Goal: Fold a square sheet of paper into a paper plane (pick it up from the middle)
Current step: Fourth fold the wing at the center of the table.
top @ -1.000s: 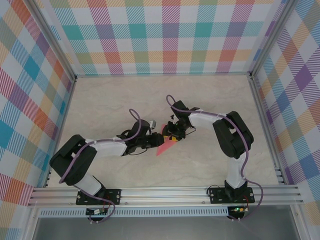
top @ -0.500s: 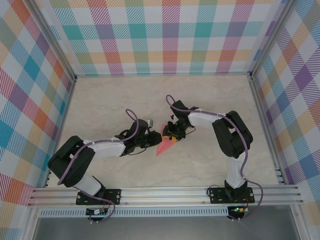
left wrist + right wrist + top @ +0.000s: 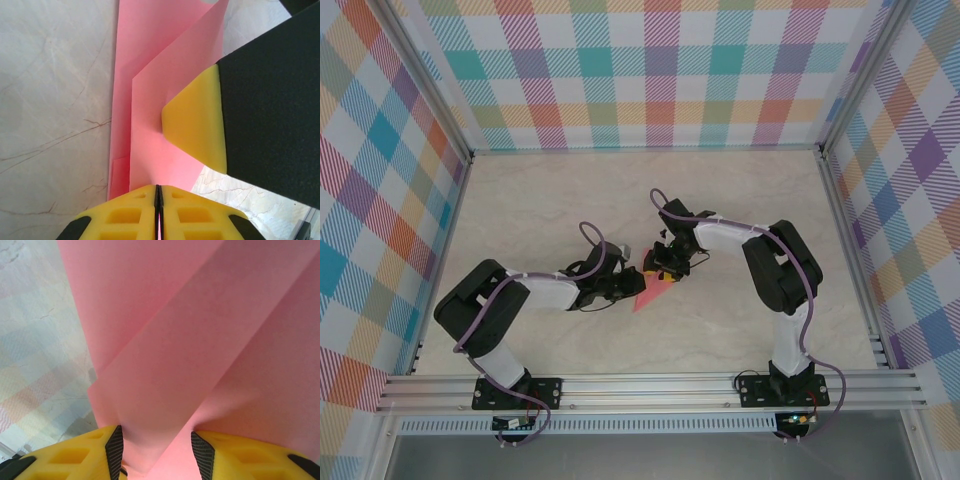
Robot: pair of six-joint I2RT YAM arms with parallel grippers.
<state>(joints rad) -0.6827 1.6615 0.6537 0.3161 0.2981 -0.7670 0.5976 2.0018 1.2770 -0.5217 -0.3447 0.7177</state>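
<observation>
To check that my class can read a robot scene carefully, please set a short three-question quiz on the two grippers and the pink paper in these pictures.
1. True or false: the left gripper is shut on the pink paper.
2. The pink paper is: A) a flat uncreased square; B) creased into overlapping flaps; C) crumpled into a ball.
3. How do the jaws of the right gripper stand, and what lies between them?
Key: 1 false. 2 B. 3 apart, with a fold of the pink paper between them.
</observation>
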